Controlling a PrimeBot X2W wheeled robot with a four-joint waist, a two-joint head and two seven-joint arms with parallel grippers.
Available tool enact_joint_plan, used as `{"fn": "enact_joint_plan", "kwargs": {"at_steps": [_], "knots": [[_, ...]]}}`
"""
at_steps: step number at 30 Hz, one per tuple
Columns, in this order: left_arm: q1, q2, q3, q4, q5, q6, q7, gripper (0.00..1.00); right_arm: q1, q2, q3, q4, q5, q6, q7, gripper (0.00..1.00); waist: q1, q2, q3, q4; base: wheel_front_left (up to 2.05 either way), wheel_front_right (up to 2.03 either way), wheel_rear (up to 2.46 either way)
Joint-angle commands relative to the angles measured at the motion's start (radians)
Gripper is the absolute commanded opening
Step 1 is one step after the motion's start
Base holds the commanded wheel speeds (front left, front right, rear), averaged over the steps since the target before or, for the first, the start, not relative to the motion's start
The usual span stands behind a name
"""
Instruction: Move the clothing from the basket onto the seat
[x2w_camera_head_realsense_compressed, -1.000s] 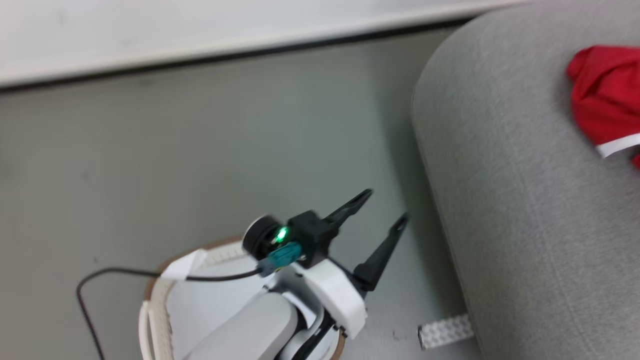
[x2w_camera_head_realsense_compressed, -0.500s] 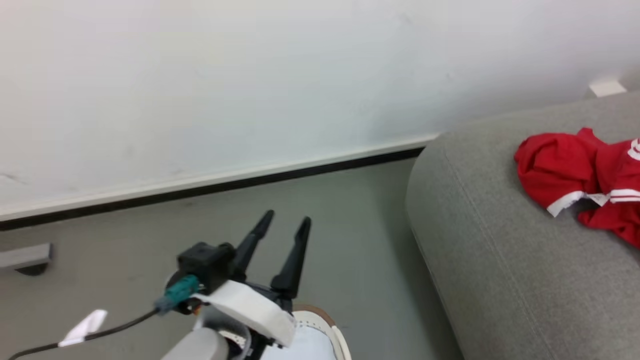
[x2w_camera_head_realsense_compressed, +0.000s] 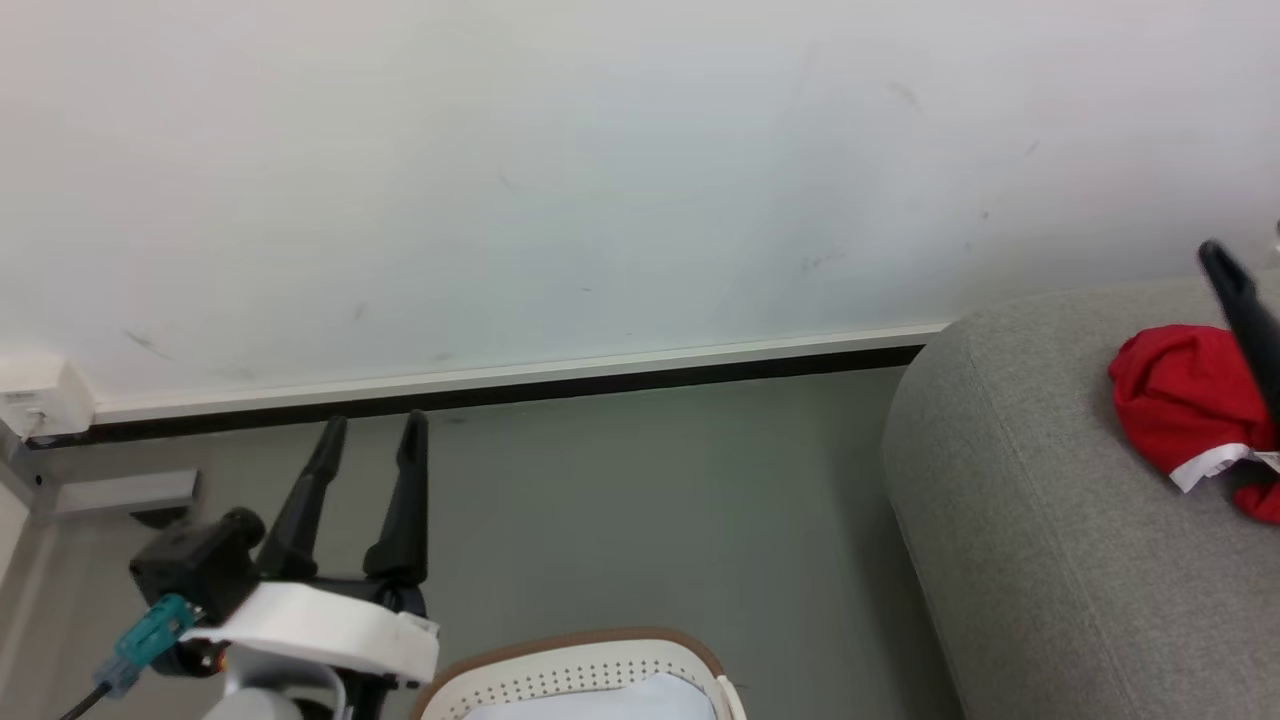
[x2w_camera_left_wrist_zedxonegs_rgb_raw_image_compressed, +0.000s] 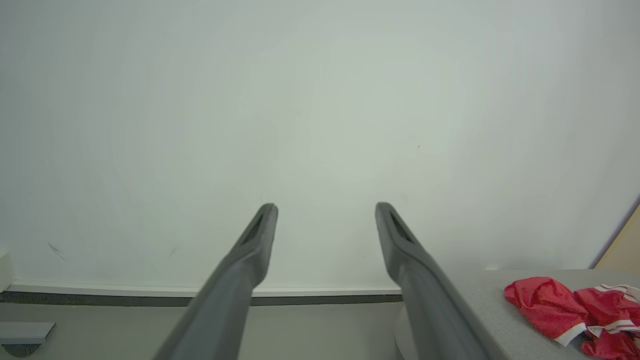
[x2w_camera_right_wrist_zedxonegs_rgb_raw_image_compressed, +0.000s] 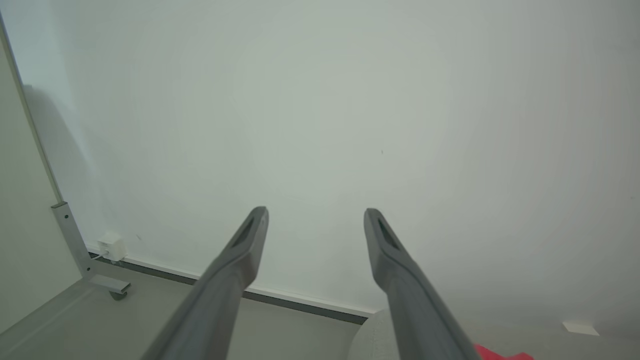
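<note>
The red clothing (x2w_camera_head_realsense_compressed: 1180, 410), with a white band along one edge, lies crumpled on the grey seat (x2w_camera_head_realsense_compressed: 1050, 520) at the right. It also shows in the left wrist view, the clothing (x2w_camera_left_wrist_zedxonegs_rgb_raw_image_compressed: 550, 310) on the seat (x2w_camera_left_wrist_zedxonegs_rgb_raw_image_compressed: 475, 305). The white basket (x2w_camera_head_realsense_compressed: 570, 668) with its brown rim sits at the bottom edge, and only something pale shows inside it. My left gripper (x2w_camera_head_realsense_compressed: 372, 430) hovers left of the basket, open and empty, fingers pointing at the wall (x2w_camera_left_wrist_zedxonegs_rgb_raw_image_compressed: 326, 210). One dark finger (x2w_camera_head_realsense_compressed: 1240, 300) of my right gripper rises above the clothing. The right gripper (x2w_camera_right_wrist_zedxonegs_rgb_raw_image_compressed: 316, 214) is open and empty.
A white wall with a dark skirting strip (x2w_camera_head_realsense_compressed: 600, 385) runs behind the grey floor (x2w_camera_head_realsense_compressed: 650, 520). A grey metal frame foot (x2w_camera_head_realsense_compressed: 110, 492) and a small white box (x2w_camera_head_realsense_compressed: 35, 400) stand at the far left. In the right wrist view a metal post (x2w_camera_right_wrist_zedxonegs_rgb_raw_image_compressed: 65, 225) ends in a caster.
The head camera has tilted up, so the wall now takes up the upper half. My left gripper has swung from over the basket to its left. A right finger has come in at the right edge.
</note>
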Motion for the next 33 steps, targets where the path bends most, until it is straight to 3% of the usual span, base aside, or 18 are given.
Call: {"fn": "enact_joint_plan", "kwargs": {"at_steps": [1, 10, 15, 20, 25, 33], "knots": [[0.023, 0.01, 0.01, -0.007, -0.003, 0.004, -0.011, 1.0, 0.036, 0.017, -0.008, -0.016, -0.021, -0.003, -0.015, 1.0, 0.0001, 0.0, -0.002, 0.008, 0.0, 0.0, 0.0], [0.16, -0.035, 0.117, -0.027, 0.052, -0.01, -0.03, 1.0, 0.331, 0.338, -0.152, -0.084, -0.236, -0.003, -0.2, 1.0, 0.0001, 0.0, -0.003, 0.034, 0.0, 0.0, 0.0], [0.22, -0.111, 0.193, -0.007, 0.127, -0.076, -0.031, 1.0, 0.434, 0.454, -0.145, -0.054, -0.4, -0.003, -0.302, 1.0, 0.0001, 0.0, -0.002, 0.042, 0.0, 0.0, 0.0], [0.268, -0.177, 0.252, 0.068, 0.212, -0.137, -0.03, 1.0, 0.488, 0.534, -0.138, 0.01, -0.482, -0.003, -0.399, 1.0, 0.0001, 0.0, -0.003, 0.046, 0.0, 0.0, 0.0], [0.29, -0.238, 0.295, 0.138, 0.279, -0.201, -0.03, 1.0, 0.504, 0.579, -0.123, 0.084, -0.524, -0.003, -0.429, 1.0, 0.0001, 0.0, 0.002, 0.043, 0.0, 0.0, 0.0], [0.29, -0.305, 0.364, 0.191, 0.359, -0.272, -0.03, 1.0, 0.471, 0.598, -0.109, 0.133, -0.515, -0.003, -0.437, 1.0, 0.0001, 0.0, 0.006, 0.04, 0.0, 0.0, 0.0]]}}
